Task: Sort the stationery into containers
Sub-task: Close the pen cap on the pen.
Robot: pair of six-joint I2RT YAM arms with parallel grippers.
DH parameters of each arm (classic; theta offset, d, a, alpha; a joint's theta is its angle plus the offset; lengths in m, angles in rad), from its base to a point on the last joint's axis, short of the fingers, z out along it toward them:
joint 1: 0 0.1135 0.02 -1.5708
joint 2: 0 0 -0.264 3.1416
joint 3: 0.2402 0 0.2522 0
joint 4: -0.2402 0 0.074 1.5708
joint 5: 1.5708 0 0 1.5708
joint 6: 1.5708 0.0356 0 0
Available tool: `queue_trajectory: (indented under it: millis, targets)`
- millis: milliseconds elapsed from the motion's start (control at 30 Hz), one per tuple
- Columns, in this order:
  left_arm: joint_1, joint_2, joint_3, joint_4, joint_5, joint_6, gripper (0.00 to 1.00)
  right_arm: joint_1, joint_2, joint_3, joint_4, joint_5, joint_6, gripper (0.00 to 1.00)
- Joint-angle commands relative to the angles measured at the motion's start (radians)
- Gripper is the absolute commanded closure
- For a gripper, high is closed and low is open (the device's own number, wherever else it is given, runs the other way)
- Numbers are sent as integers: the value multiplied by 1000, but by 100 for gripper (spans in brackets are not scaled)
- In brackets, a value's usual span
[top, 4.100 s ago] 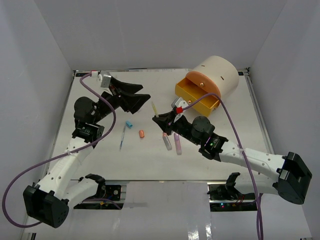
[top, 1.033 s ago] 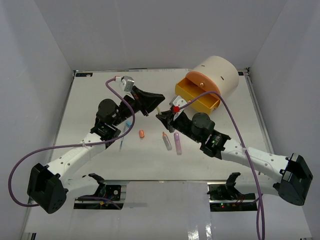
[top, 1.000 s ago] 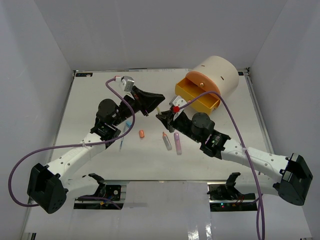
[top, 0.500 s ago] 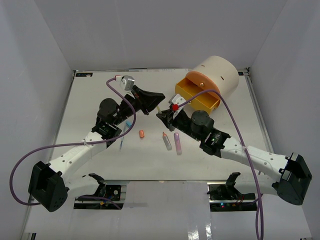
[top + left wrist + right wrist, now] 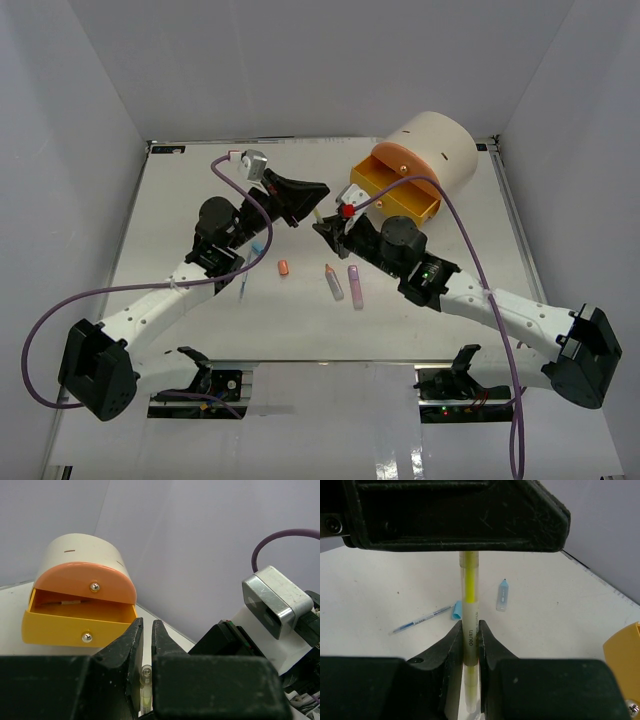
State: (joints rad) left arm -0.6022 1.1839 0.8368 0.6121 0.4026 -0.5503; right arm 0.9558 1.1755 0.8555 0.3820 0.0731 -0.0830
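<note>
Your right tool (image 5: 470,630) was clamped tight on the lower part of the yellow pen (image 5: 469,580), holding it upright above the counter (image 5: 380,590). Your left tool (image 5: 147,630) was pinched shut on that same pen's top end, so both had hold of it. All this sat near the cream cylinder (image 5: 82,547), where the yellow drawer (image 5: 60,632) stood pulled out under the orange drawer (image 5: 75,577). A blue pen (image 5: 419,620), teal cap (image 5: 456,610), orange cap (image 5: 284,267) and purple marker (image 5: 354,286) lay loose on the counter.

Left fingers (image 5: 305,192) a little above right fingers (image 5: 326,231) on the pen, both clamped tight.
</note>
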Motion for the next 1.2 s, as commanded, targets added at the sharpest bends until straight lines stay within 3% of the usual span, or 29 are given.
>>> queue_trajectory:
  millis: [0, 200, 533, 767, 1000, 1167]
  targets:
    - [-50, 68, -85, -249, 196, -54, 100, -8, -33, 192, 448, -6, -9, 92]
    - [-48, 72, -78, -247, 197, -51, 100, -6, -36, 182, 446, -13, -6, 92]
    - [-50, 11, 42, -353, 87, 49, 100, -8, -63, 82, 373, -19, 6, 92]
    - [-50, 17, 47, -302, 102, 53, 97, -8, -71, 24, 348, -42, 38, 92]
    - [-50, 16, 50, -272, 93, 44, 86, -8, -74, -9, 330, -42, 45, 92]
    - [-50, 11, 74, -272, 56, 41, 63, -6, -66, -38, 273, -53, 45, 92]
